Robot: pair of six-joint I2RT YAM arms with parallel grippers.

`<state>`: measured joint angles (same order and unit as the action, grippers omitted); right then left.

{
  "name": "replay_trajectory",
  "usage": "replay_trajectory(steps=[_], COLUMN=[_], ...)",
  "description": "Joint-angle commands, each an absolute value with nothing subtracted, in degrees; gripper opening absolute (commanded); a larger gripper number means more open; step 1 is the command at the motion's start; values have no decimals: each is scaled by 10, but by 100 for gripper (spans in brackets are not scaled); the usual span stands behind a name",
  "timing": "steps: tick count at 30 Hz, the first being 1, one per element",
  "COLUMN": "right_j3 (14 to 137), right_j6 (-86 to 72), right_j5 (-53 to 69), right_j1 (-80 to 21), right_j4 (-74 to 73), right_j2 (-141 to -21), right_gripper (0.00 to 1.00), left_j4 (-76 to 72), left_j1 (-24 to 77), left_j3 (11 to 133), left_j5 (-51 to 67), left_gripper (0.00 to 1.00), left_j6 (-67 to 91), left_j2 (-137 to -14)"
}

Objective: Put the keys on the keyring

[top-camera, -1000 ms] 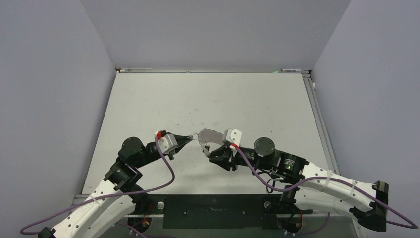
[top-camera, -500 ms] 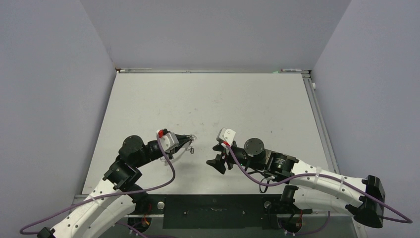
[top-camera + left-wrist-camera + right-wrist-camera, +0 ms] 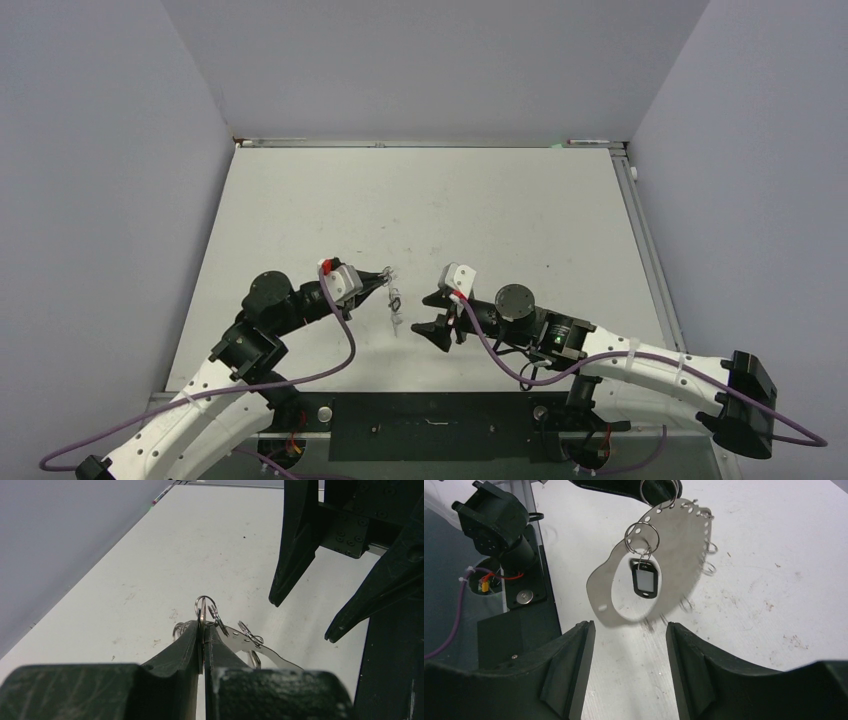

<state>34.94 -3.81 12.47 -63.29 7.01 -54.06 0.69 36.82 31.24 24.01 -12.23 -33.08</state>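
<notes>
Judging by what hangs there, the task is partly done: one key dangles from a small wire loop on the keyring; no other keys show, so how many remain I cannot tell; the left tool is clamped on the keyring's rim, holding it above the desk; the right tool stands wide and empty, just beside it at 3 o'clock from above; in the right wrist view the hoop's long axis runs 1 o'clock to 7 o'clock, the key pointing to 6 o'clock.
</notes>
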Motion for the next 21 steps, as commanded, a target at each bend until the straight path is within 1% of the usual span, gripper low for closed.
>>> replay_trajectory(steps=[1, 5, 11, 21], right_j3=[322, 319, 335, 343], right_j6=[-31, -25, -22, -25], right_j5=[144, 131, 169, 190], right_j1=[-628, -628, -628, -628], right_j4=[190, 253, 304, 355], right_j2=[-556, -600, -664, -697], right_gripper=[54, 54, 55, 53], left_j4=[-27, -28, -30, -30], left_j1=[370, 370, 370, 370], left_j3=[344, 343, 341, 341], left_j5=[245, 244, 243, 244], left_gripper=[0, 0, 0, 0], left_j6=[-108, -106, -105, -102], left_j2=[-327, -323, -320, -322])
